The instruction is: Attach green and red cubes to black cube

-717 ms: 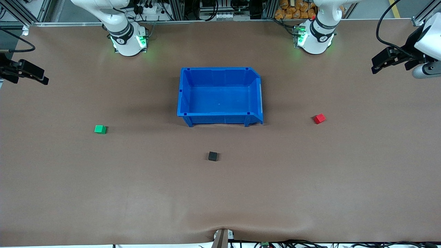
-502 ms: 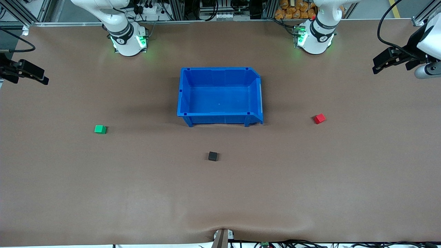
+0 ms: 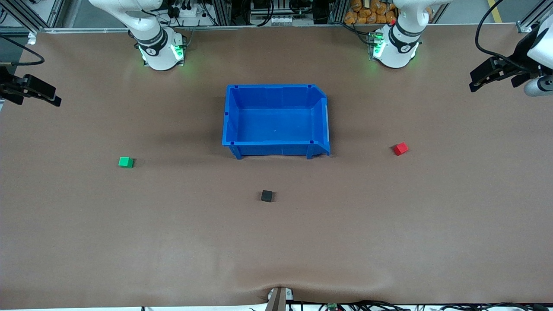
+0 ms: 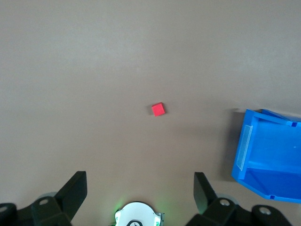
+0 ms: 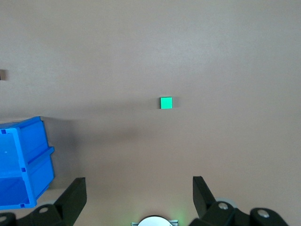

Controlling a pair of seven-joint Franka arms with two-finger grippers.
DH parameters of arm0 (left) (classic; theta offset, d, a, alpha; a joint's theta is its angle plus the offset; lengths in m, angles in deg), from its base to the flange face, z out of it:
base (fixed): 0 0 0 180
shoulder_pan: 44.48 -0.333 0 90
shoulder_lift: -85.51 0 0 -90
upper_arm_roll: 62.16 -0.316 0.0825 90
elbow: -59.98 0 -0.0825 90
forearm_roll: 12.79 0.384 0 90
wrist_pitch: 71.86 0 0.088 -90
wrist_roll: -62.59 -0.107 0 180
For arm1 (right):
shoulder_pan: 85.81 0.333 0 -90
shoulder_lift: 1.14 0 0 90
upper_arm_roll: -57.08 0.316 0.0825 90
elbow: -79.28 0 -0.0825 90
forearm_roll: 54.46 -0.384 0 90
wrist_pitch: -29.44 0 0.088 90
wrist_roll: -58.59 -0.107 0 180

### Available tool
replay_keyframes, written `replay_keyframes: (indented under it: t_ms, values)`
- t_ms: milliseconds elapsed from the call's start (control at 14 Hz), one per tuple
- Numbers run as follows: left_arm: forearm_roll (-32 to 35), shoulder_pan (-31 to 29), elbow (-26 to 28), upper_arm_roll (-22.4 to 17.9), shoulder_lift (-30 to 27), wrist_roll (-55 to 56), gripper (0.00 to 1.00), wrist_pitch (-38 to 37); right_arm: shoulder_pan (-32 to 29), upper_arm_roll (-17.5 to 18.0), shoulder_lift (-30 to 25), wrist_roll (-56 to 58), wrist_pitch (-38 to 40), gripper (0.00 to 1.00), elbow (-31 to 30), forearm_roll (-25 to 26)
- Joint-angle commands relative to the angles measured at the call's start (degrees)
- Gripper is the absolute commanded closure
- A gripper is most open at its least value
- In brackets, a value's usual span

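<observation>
Over the last moment my left gripper [image 3: 475,82] has drifted a little farther toward the table's edge at the left arm's end and slightly upward; nothing else has moved. My right gripper [image 3: 54,100] sits where it was, at the edge of the right arm's end of the table, waiting. Both are empty with jaws spread wide, as the two wrist views show: bare fingers with only table between them.

The cubes have not shifted. The green cube [image 3: 125,162] lies alone toward the right arm's end, well apart from the bin [image 3: 276,88]. The red cube [image 3: 400,149] lies toward the left arm's end, also well apart from the bin. The black cube [image 3: 267,195] rests between them and nearer the front camera than the bin and both coloured cubes. None of the three touches another.

I read the small left-arm shift as settling or lining up, not a reach. The task is at its very start: nothing is picked up, nothing joined. From my left wrist the red cube [image 4: 158,109] sits nearly centred ahead of my fingers [image 4: 74,188], and from my right wrist the green cube [image 5: 166,102] likewise, so each arm looks well placed to descend on its own cube next.
</observation>
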Motion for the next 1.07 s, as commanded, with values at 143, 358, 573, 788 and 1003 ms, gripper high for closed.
replay_keyframes:
  t_ms: [143, 358, 573, 788, 1003]
  values:
    - [-0.01, -0.13, -0.81, 0.67, -0.13, -1.02, 0.0, -0.62, -0.66, 0.63, -0.78, 0.58, -0.42, 0.0, -0.72, -0.26]
    - [-0.09, -0.31, -1.08, 0.58, -0.13, -0.93, 0.0, -0.54, -0.75, 0.63, -0.78, 0.58, -0.51, 0.0, -0.72, -0.26]
    - [-0.27, -0.22, -1.08, 0.58, -0.22, -0.93, 0.0, -0.36, -0.84, 0.63, -0.78, 0.58, -0.51, 0.0, -0.81, -0.26]
    - [-0.1, -0.13, -0.99, 0.67, 0.05, -1.02, 0.0, -0.18, -0.75, 0.63, -0.78, 0.58, -0.34, 0.0, -0.81, -0.26]
    - [-0.1, -0.22, -1.08, 0.58, 0.05, -1.02, 0.0, -0.18, -0.93, 0.63, -0.78, 0.67, -0.07, 0.0, -0.81, -0.26]
